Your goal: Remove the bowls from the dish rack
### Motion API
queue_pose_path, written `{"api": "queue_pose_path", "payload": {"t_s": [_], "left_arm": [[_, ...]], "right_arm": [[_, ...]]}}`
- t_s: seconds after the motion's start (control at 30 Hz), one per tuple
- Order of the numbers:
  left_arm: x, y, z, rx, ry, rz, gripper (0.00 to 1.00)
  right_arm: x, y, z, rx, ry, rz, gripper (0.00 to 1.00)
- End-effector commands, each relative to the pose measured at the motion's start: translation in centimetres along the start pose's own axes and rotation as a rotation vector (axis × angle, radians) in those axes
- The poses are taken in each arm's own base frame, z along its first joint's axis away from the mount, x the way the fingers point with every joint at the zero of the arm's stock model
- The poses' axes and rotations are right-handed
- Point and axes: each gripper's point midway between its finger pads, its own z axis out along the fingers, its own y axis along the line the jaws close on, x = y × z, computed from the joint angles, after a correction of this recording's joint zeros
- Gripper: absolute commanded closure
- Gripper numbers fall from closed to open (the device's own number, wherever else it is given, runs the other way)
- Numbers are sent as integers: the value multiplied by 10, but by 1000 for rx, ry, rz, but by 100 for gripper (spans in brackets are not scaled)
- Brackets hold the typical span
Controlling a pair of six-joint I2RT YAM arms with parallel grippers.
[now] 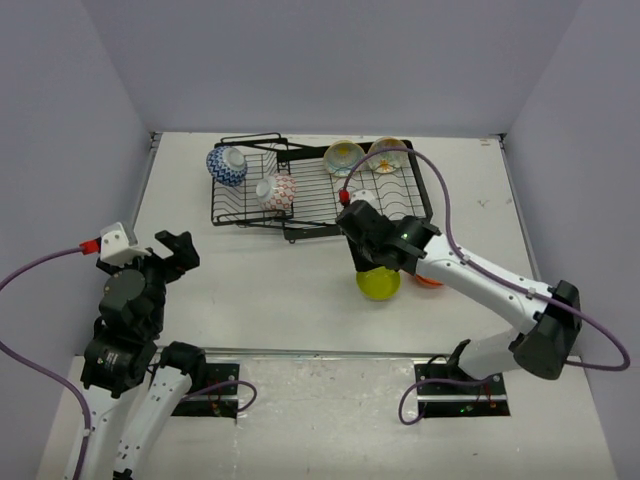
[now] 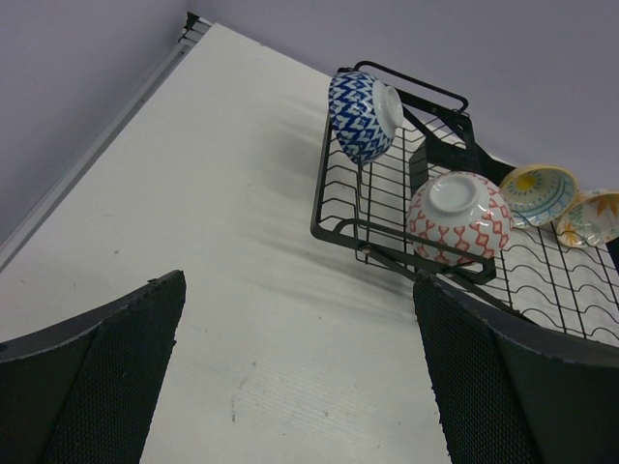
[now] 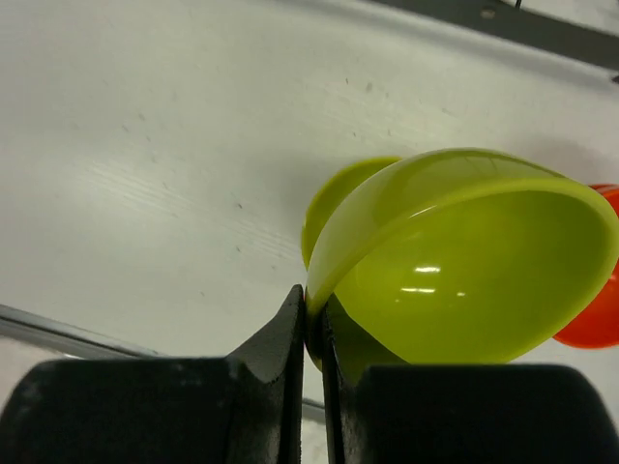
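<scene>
My right gripper (image 1: 376,262) (image 3: 314,304) is shut on the rim of a lime green bowl (image 1: 379,284) (image 3: 464,261), held tilted low over the table in front of the dish rack (image 1: 392,196). An orange bowl (image 1: 430,281) (image 3: 595,324) sits on the table just right of it. A blue-patterned bowl (image 1: 227,165) (image 2: 360,116), a red-and-white bowl (image 1: 277,192) (image 2: 459,217) and two cream bowls with yellow centres (image 1: 343,157) (image 1: 387,154) stand in the rack (image 2: 387,184). My left gripper (image 1: 175,250) (image 2: 300,319) is open and empty, left of the rack.
Grey walls close in the table (image 1: 270,290) at the left, back and right. A second lime green curve (image 3: 338,198) shows just behind the held bowl. The right arm's cable (image 1: 440,200) arches over the rack's right end.
</scene>
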Motion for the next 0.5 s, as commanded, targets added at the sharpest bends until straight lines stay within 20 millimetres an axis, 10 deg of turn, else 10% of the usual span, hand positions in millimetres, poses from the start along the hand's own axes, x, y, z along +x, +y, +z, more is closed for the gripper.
{"api": "queue_pose_path", "payload": {"t_s": [0.0, 0.47], "left_arm": [[-5, 1, 3, -12, -25, 5, 0], [-4, 1, 4, -14, -18, 9, 0]], "right_arm": [[25, -23, -9, 109, 151, -175, 100], [75, -4, 39, 45, 446, -397, 100]]}}
